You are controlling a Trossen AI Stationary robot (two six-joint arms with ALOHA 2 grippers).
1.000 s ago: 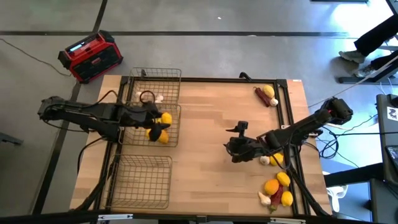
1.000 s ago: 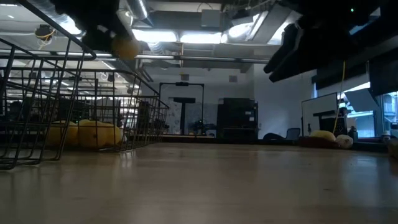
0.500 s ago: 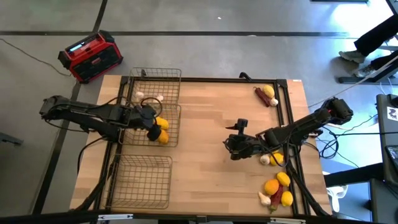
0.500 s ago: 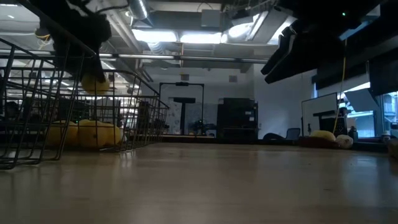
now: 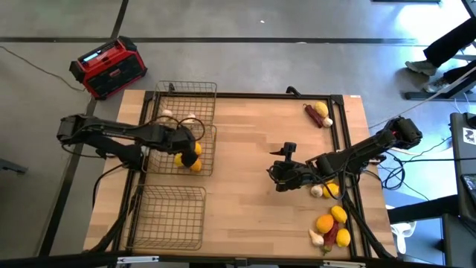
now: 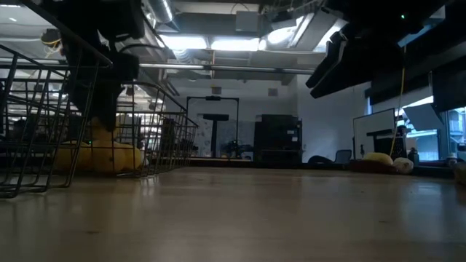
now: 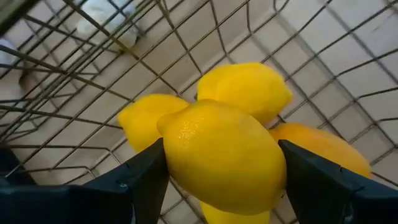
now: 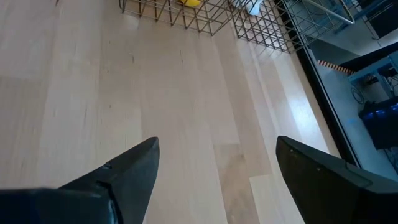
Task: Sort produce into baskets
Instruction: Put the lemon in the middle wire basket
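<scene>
My left gripper (image 7: 221,149) reaches down into the middle wire basket (image 5: 209,134) and is shut on a yellow lemon (image 7: 217,162). Right under it in that basket lie three more lemons (image 7: 245,87) and an orange citrus (image 7: 323,149). The far basket (image 5: 202,91) holds whitish garlic bulbs (image 5: 166,114). The near basket (image 5: 171,216) stands at the table's left front. Over bare wood right of the middle, my right gripper (image 5: 277,179) stands open and holds nothing; its wrist view shows the fingers (image 8: 134,168) wide apart. My left gripper pinches the lemon between its two fingers, one on each opposite side (image 7: 171,155). The fingers come from above, slanting steeply down into the basket. The lemon sits just over the fruit in the basket; I cannot tell whether it touches them.
More produce lies on the right: lemons, an orange and garlic (image 5: 331,223) near the front edge, a garlic and lemon (image 5: 323,191) by the right arm, a lemon and red chili (image 5: 318,112) at the far right. A red-and-black box (image 5: 108,67) sits on the floor.
My left gripper has sunk into the middle basket with the lemon and tipped from a slant to steeply down. The lemon has come from above the basket's rim to just over the fruit inside. My right arm has kept still.
</scene>
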